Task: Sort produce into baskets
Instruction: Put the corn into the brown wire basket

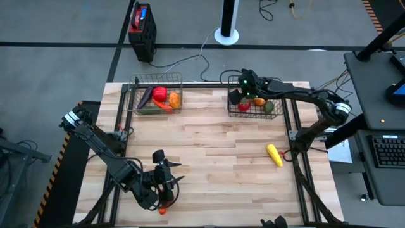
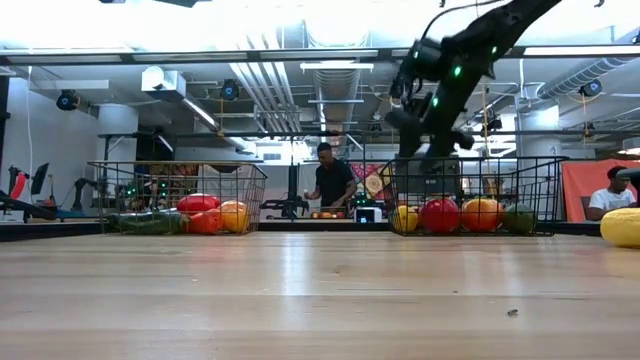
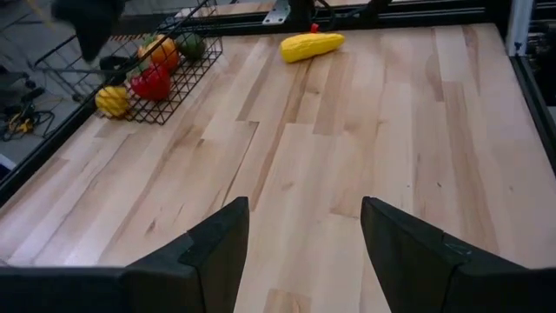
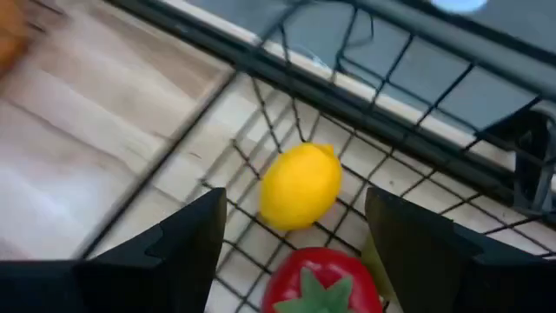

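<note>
High view, near edge: left claw (image 1: 166, 180) is raised high over the surface (image 1: 215, 158), left of centre; a small red-orange piece (image 1: 162, 210) lies just beside the arm at the front edge.
Left claw state: released, fingers (image 3: 217, 252) spread w/ bare wood between them, nothing held.
Mid surface: yellow corn-like piece (image 1: 274, 154) lies alone on the right side, well apart from both baskets; also seen in left wrist view (image 3: 311, 45).
Far left: left basket (image 1: 135, 95) at the back-left corner, holding a red piece (image 1: 159, 94), an orange piece (image 1: 174, 99) and a dark purple piece (image 1: 146, 96).
Far right: right basket (image 1: 283, 113) at the back edge; low view shows yellow, red, orange and green pieces in a row inside it.
Right claw: right claw (image 1: 239, 95) hangs above the right basket's left end.
Right claw state: released, fingers (image 4: 187, 239) apart, empty; below them a lemon (image 4: 300, 185) and a red tomato w/ green stem (image 4: 323, 283) rest on the mesh.
Beyond surface: a person (image 2: 331, 183) stands in the room, another sits at far right (image 2: 610, 198).
</note>
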`<state>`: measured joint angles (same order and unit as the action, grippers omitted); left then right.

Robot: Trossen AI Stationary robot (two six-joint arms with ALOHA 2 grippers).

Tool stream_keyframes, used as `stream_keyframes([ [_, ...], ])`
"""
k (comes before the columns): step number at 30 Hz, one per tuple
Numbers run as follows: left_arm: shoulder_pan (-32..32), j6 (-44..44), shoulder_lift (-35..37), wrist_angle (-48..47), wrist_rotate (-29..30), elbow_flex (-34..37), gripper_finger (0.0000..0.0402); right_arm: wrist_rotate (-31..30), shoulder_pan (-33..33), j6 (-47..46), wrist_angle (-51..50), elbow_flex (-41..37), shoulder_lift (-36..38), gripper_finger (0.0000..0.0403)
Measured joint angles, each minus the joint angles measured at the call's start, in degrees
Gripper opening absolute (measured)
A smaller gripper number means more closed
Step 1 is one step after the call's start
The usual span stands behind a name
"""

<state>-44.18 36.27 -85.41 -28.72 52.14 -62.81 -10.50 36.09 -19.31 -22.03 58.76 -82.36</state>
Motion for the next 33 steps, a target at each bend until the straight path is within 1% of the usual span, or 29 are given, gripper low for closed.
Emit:
stream_keyframes([
  [6,1.6,2.5,0.0,0.3,0.0,1.2,0.0205,-0.1,-3.5,-0.1,-0.4,0.1,6.9,0.0255],
  [10,2.2,3.2,0.0,0.4,-0.1,1.3,0.0205,0.0,-8.4,-0.2,-1.7,0.0,10.9,0.025],
  [14,2.2,3.8,0.0,0.8,-0.1,1.3,0.0205,-0.1,-14.7,-0.9,-2.2,-0.3,13.4,0.0249],
  [20,2.2,4.5,0.0,2.0,-0.2,1.3,0.0205,0.0,-24.6,-1.9,-2.3,-0.4,14.0,0.0249],
  [25,2.2,5.0,0.0,2.2,-0.2,1.3,0.0205,-0.1,-31.5,-3.9,-2.6,-0.5,14.0,0.0249],
  [29,2.2,5.0,0.0,2.3,-0.2,1.3,0.0205,0.0,-36.4,-6.9,-5.2,-0.5,14.0,0.0249],
  [33,2.2,5.0,0.0,2.3,-0.2,1.3,0.0205,0.0,-40.4,-11.6,-10.2,-0.5,14.0,0.0249],
])
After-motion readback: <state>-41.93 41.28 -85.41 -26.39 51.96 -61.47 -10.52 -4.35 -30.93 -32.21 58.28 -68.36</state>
